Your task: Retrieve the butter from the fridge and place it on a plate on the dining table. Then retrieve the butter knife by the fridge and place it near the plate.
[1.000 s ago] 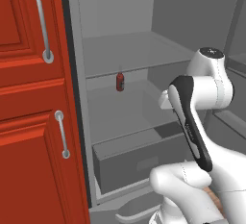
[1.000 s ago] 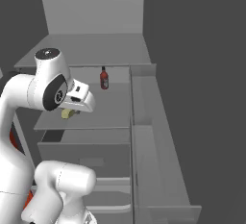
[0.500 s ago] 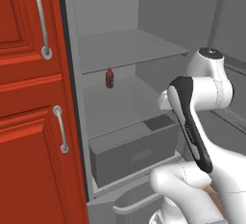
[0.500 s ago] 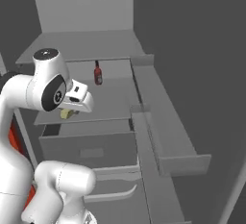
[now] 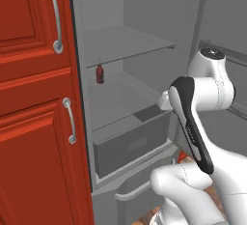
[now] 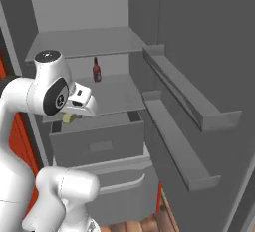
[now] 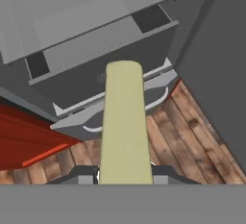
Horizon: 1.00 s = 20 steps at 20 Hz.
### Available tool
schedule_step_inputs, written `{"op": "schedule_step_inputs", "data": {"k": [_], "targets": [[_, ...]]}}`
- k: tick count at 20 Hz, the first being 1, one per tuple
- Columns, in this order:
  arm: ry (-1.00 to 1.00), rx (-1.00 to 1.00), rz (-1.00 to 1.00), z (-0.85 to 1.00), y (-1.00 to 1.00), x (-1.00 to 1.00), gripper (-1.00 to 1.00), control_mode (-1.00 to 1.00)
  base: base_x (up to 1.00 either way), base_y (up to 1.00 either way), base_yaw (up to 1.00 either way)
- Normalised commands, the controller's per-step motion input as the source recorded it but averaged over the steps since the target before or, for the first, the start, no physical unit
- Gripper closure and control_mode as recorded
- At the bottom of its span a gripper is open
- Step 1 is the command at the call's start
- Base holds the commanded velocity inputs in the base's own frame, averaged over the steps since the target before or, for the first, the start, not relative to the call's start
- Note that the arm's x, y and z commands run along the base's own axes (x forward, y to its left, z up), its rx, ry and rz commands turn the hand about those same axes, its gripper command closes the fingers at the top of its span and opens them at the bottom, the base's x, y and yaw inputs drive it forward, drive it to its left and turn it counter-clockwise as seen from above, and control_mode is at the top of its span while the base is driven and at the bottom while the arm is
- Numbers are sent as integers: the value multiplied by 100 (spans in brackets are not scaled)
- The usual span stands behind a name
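The gripper (image 7: 124,174) is clamping the butter (image 7: 124,122), dead centre of the hand view, with the open fridge (image 5: 144,40) at the top. It's mid-retrieve, I'd say; next it's needing the plate on the dining table.

One tall plain grey fridge (image 5: 144,35) stands open. Inside it: two flat grey shelves, one grey pull-out drawer (image 6: 97,141) below them and one small dark-red bottle (image 5: 100,74). Its open door carries two grey racks. One pale-yellow rectangular butter stick (image 7: 124,127). Beside the fridge, two red cabinet doors (image 5: 34,122), each with one curved metal handle.
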Motion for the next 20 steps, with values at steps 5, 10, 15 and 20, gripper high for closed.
{"op": "schedule_step_inputs", "data": {"k": [5,10,15,20], "targets": [[0,0,0,0,0,0,100,100,-47,20,-22],[0,0,0,0,0,0,100,100,-58,4,-27],[0,0,0,0,0,0,100,100,-65,0,-36],[0,0,0,0,0,0,100,100,-65,5,-35]]}}
